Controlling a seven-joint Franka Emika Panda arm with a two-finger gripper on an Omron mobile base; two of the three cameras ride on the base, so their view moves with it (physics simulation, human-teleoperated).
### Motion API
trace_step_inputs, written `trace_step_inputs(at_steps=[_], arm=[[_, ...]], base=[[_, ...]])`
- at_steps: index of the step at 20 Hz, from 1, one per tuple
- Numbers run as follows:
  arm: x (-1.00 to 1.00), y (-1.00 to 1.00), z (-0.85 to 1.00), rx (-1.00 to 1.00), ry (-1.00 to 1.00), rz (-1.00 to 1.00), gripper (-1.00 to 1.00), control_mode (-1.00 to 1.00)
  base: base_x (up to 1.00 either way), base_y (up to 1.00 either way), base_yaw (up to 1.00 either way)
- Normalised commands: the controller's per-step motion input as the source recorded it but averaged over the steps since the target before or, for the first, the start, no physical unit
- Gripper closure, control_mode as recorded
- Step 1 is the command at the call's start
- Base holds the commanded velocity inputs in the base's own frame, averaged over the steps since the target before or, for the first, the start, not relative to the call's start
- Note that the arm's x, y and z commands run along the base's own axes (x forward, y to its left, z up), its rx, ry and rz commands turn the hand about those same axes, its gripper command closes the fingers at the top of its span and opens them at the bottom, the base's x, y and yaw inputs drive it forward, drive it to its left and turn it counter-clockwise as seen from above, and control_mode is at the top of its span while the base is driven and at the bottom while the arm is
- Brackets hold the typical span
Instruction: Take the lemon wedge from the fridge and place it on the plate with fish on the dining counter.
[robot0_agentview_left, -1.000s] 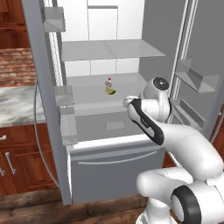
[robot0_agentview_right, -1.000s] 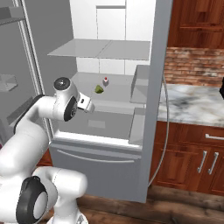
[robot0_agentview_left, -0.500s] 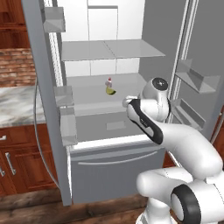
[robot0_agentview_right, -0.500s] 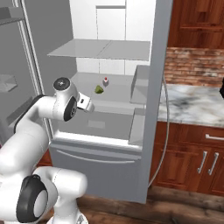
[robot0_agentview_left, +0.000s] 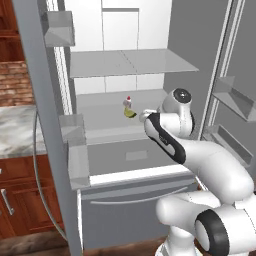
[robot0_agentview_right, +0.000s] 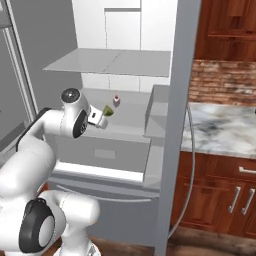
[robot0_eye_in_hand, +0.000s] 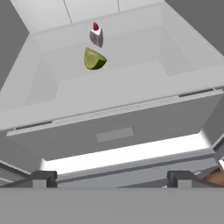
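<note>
Currently the gripper (robot0_eye_in_hand: 112, 178) is spread fully wide with nothing in it, hanging in front of the open fridge (robot0_agentview_left: 125, 60). Lemon wedge (robot0_eye_in_hand: 94, 59) sits on the middle shelf (robot0_eye_in_hand: 131, 83), just beside the small red-capped bottle (robot0_eye_in_hand: 96, 35).

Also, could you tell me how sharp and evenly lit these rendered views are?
Left base view: soft, flat light, lemon wedge small and slightly blurry. Right base view: similar softness, brick wall darker. Hand view: sharpest on the wedge and white bottle; a bright overexposed strip glows below the shelf of the fridge.
</note>
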Motion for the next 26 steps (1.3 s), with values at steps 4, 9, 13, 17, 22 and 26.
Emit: trace_step_inputs(at_steps=[4, 9, 13, 17, 22, 26], arm=[[0.00, 0.00, 0.00, 0.00, 0.00, 0.00, -1.00, 1.00], [0.00, 0.00, 0.00, 0.00, 0.00, 0.00, -1.00, 1.00], [0.00, 0.00, 0.00, 0.00, 0.00, 0.00, -1.00, 1.00], [0.00, 0.00, 0.00, 0.00, 0.00, 0.00, -1.00, 1.00], [0.00, 0.00, 0.00, 0.00, 0.00, 0.00, -1.00, 1.00], [0.00, 0.00, 0.00, 0.00, 0.00, 0.00, -1.00, 1.00]], base=[[0.33, 0.00, 0.00], [0.48, 0.03, -0.01], [0.51, 0.24, -0.08], [0.43, 0.04, -0.03], [0.28, 0.11, 0.02], [0.13, 0.23, 0.06]])
